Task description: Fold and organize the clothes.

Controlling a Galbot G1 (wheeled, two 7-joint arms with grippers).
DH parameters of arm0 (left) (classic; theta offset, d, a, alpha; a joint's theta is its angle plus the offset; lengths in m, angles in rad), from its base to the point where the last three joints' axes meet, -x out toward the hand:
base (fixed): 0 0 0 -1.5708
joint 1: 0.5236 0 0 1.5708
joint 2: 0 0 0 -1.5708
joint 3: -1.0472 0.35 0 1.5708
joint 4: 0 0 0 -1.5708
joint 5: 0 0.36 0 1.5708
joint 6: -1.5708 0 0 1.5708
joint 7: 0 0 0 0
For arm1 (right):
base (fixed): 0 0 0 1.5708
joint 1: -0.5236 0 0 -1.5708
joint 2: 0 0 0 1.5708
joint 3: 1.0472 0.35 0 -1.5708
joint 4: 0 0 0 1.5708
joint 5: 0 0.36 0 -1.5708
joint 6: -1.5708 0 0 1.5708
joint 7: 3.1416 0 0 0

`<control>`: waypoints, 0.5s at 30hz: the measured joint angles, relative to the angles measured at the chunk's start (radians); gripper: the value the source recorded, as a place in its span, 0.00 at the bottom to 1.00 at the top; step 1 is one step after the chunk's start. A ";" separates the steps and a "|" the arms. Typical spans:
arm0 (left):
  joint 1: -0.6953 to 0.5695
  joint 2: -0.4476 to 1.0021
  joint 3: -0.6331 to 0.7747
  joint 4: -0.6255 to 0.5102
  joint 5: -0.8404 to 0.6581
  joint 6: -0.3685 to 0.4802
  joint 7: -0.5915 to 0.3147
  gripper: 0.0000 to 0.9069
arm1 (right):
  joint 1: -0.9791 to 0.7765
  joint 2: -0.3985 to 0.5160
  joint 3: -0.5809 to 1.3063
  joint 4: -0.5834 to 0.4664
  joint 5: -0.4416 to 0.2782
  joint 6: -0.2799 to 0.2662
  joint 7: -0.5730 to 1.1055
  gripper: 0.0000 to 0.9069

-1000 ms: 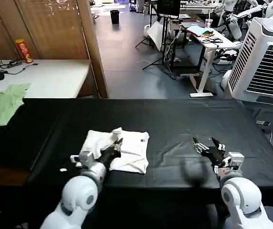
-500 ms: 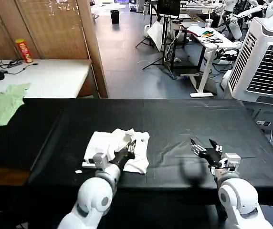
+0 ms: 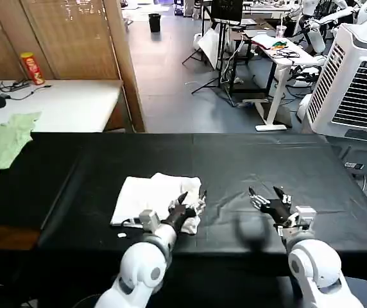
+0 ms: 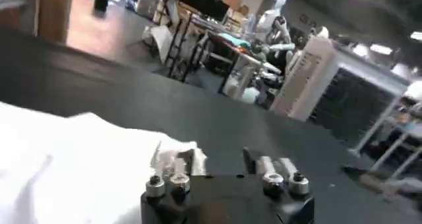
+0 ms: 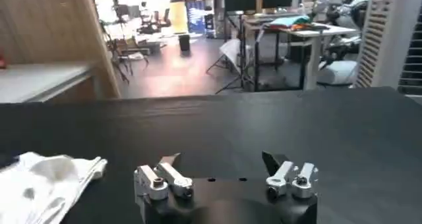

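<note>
At the far left edge of the head view a pale green garment [image 3: 0, 144] drapes over the corner of a black-covered desk [image 3: 267, 160], and behind it a white side table [image 3: 61, 102] carries a red and yellow canister [image 3: 31, 68] and some cables; none of this lies near the work. Left of the desk's middle, toward its near edge, the white T-shirt [image 3: 150, 196] rests as a partly folded bundle, its long axis running across the desk from left to right, flat on its left half and bunched up at its right end. The left gripper [image 3: 190, 203] is right at that bunched right end, and in the left wrist view [image 4: 221, 163] one of its two spread fingers touches a crumpled flap of white cloth while the other stands over bare black cover, so it appears to have hold of nothing (though the contact point is partly hidden). Farther right, with a strip of bare desk between it and the shirt's right edge, the right gripper [image 3: 265, 199] hovers low, fingers wide apart and empty; its wrist view [image 5: 221, 161] shows the shirt [image 5: 46, 179] off to its left side. The left arm is clearly nearer the shirt, and nothing stands between either gripper and it
</note>
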 joint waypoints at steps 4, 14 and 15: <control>0.014 0.068 -0.046 -0.020 0.054 -0.026 0.022 0.97 | 0.023 -0.016 -0.064 -0.012 -0.021 0.002 -0.051 0.97; 0.052 0.236 -0.209 0.001 0.130 -0.077 0.030 0.97 | 0.170 0.015 -0.292 -0.105 -0.107 0.017 -0.102 0.97; 0.057 0.241 -0.219 -0.002 0.131 -0.077 0.030 0.97 | 0.189 0.021 -0.314 -0.120 -0.113 0.017 -0.102 0.97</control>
